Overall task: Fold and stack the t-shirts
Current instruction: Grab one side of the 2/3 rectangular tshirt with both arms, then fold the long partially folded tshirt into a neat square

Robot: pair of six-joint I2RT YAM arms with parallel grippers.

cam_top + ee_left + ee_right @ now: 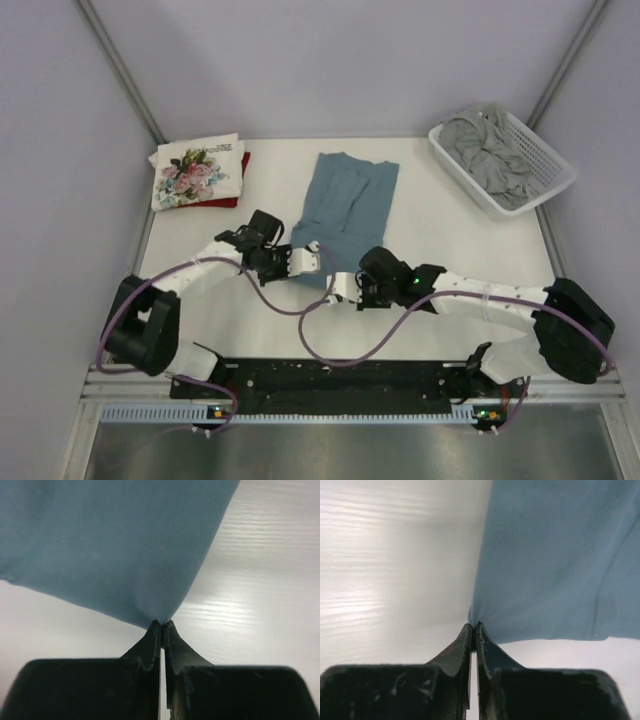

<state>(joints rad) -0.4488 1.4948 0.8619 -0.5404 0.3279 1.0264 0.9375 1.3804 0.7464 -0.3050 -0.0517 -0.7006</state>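
The teal-blue t-shirt (348,205) lies folded lengthwise in the middle of the table. My left gripper (312,256) is shut on its near left corner; the left wrist view shows the cloth (115,545) pinched at the fingertips (156,628). My right gripper (336,290) is shut on its near right corner, with the cloth (560,560) pulled taut from the fingertips (469,629). The white floral t-shirt (196,170) lies folded on the dark red t-shirt (240,175) at the back left. The grey t-shirt (492,152) is crumpled in the basket.
The white lattice basket (555,180) stands at the back right corner. Both arms reach in over the near middle of the table, with purple cables running along the top of them and looping between them. Grey walls close in the table on three sides.
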